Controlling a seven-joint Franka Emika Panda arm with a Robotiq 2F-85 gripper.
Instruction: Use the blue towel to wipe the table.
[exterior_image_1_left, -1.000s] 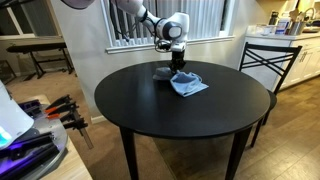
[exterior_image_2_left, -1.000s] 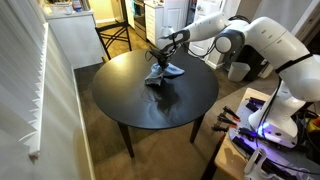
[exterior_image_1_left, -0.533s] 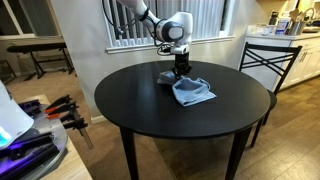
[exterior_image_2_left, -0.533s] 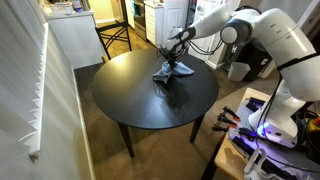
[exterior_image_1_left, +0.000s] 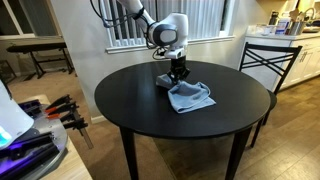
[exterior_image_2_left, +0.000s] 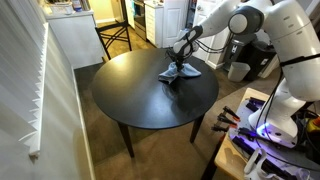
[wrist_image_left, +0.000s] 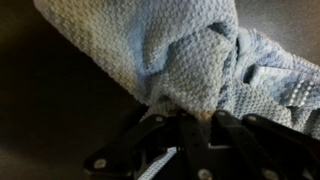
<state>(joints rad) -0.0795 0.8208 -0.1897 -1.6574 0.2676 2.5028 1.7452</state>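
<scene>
Your jaws are clenched on a bunched fold of the blue towel (wrist_image_left: 190, 50), seen close in the wrist view. The rest of the towel lies spread on the round black table (exterior_image_1_left: 135, 100), off centre, toward the edge farthest from the window blinds (exterior_image_1_left: 205, 20).

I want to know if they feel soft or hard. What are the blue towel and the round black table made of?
The blue towel looks like soft woven cloth, probably cotton: the wrist view shows a bumpy waffle weave bunched into folds. The round table looks hard and smooth, maybe painted wood; its black top has a dull sheen, so I can't be sure.
</scene>
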